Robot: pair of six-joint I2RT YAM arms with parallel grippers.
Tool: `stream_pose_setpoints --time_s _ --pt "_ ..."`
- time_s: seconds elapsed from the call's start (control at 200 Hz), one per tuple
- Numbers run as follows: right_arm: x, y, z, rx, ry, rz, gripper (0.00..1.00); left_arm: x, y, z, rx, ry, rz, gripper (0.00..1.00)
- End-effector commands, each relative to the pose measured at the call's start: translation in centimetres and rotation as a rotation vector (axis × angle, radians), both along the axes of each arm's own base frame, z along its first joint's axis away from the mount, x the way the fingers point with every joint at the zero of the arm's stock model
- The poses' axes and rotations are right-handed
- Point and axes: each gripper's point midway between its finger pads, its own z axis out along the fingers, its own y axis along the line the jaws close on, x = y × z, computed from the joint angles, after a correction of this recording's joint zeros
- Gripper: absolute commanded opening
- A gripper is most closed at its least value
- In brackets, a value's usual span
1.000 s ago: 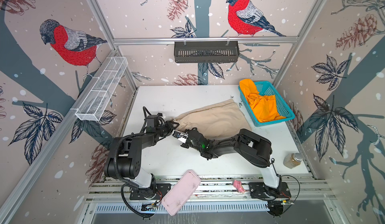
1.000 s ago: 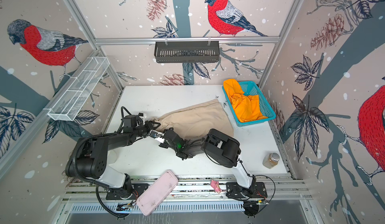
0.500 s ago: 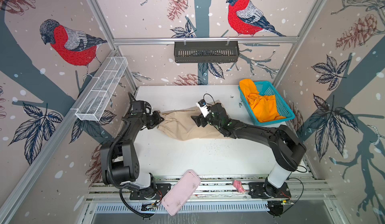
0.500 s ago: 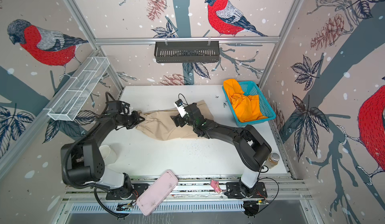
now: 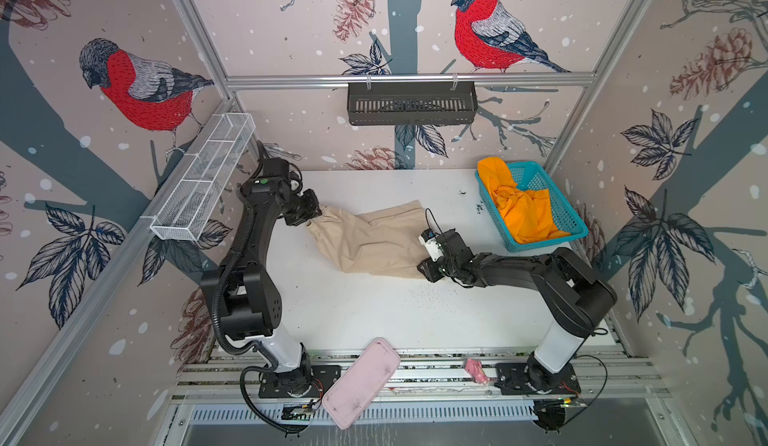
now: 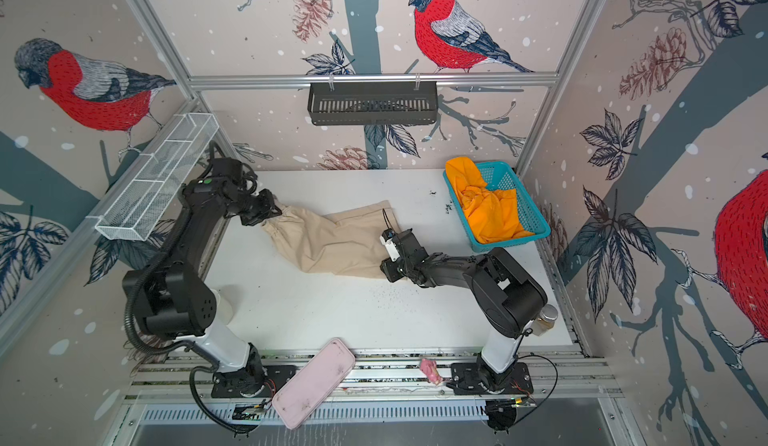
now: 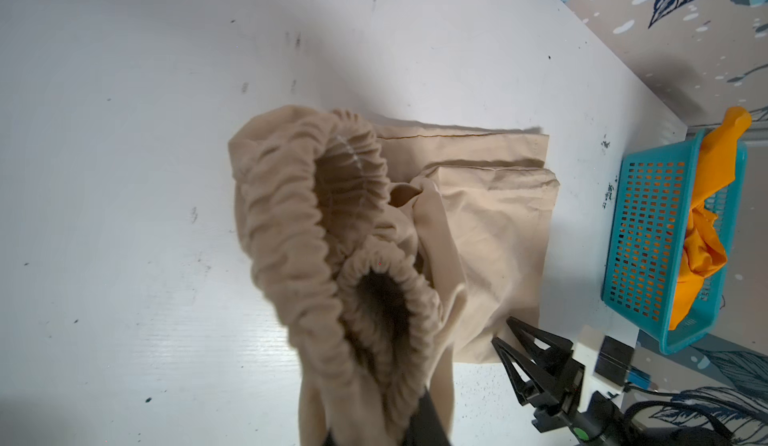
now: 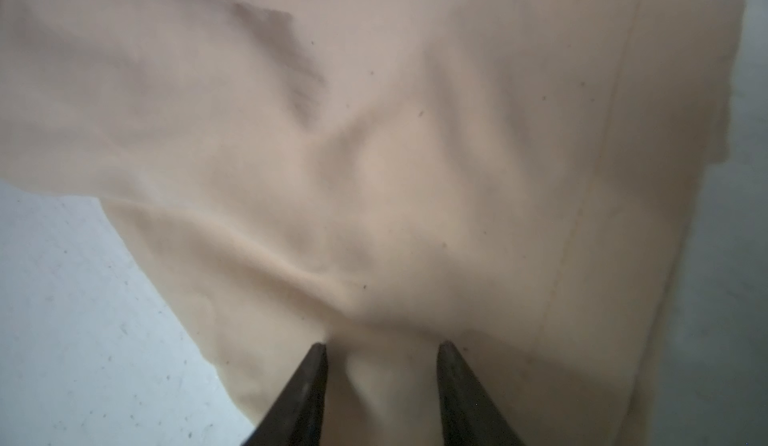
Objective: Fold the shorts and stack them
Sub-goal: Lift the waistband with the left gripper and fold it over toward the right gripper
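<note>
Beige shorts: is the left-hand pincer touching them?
Touching. In a top view the left pincer is shut on the beige shorts at their waistband; the left wrist view agrees.

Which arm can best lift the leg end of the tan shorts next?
Right, probably: the right jaws straddle that end of the soft beige cloth shorts; the left jaws are shut on the gathered waistband.

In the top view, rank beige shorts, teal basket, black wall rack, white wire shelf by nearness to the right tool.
1. beige shorts, at the tips of the right tool.
2. teal basket, right rear.
3. black wall rack, back wall.
4. white wire shelf, left wall.
</note>
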Motion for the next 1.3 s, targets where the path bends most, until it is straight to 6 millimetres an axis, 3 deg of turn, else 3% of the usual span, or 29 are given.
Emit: stream_pose_setpoints --time_s 0.0,0.195,0.315,0.41,0.52,0.595,0.66,0.78,0.91,0.995,1.125,1.291 --pt "-0.9 0.9 -0.9 -0.005 0.005 -0.003 0.41 0.2 -0.9 -0.8 0.052 0.087 -0.004 0.0" --pt "-4.2 3.2 -2.3 -0.022 0.029 0.067 0.38 3.7 -6.2 -0.3 0.121 0.086 -0.09 0.0" --pt "-4.2 2.2 -0.9 0.012 0.016 0.028 0.5 4.9 -9.3 -0.5 0.155 0.095 -0.139 0.0" --pt "-3.9 1.2 1.0 0.032 -0.021 0.014 0.53 5.3 -10.8 -0.7 0.173 0.096 -0.172 0.0" --pt "-3.9 2.3 4.4 0.116 -0.081 0.072 0.55 5.6 -10.1 0.2 0.218 0.075 -0.166 0.0" --pt "-4.1 4.7 6.8 0.223 -0.103 0.154 0.55 5.8 -8.5 1.5 0.261 0.047 -0.145 0.0" --pt "-4.1 7.3 8.4 0.29 -0.116 0.222 0.48 5.6 -6.9 2.5 0.266 0.032 -0.117 0.0" --pt "-3.2 11.9 8.8 0.346 -0.111 0.285 0.36 5.3 -4.6 3.7 0.277 0.002 -0.069 0.0" --pt "-2.0 16.0 10.2 0.397 -0.131 0.326 0.24 4.9 -4.2 4.3 0.277 -0.04 -0.074 0.0" --pt "-1.2 17.9 8.9 0.358 -0.128 0.333 0.16 4.7 -3.7 4.4 0.278 -0.043 -0.07 0.0" --pt "-0.6 20.0 4.5 0.277 -0.091 0.356 0.09 4.6 -3.4 4.1 0.289 -0.045 -0.089 0.0" --pt "-2.2 24.0 1.1 0.275 -0.013 0.451 0.05 4.9 -3.4 4.2 0.285 -0.059 -0.095 0.0"
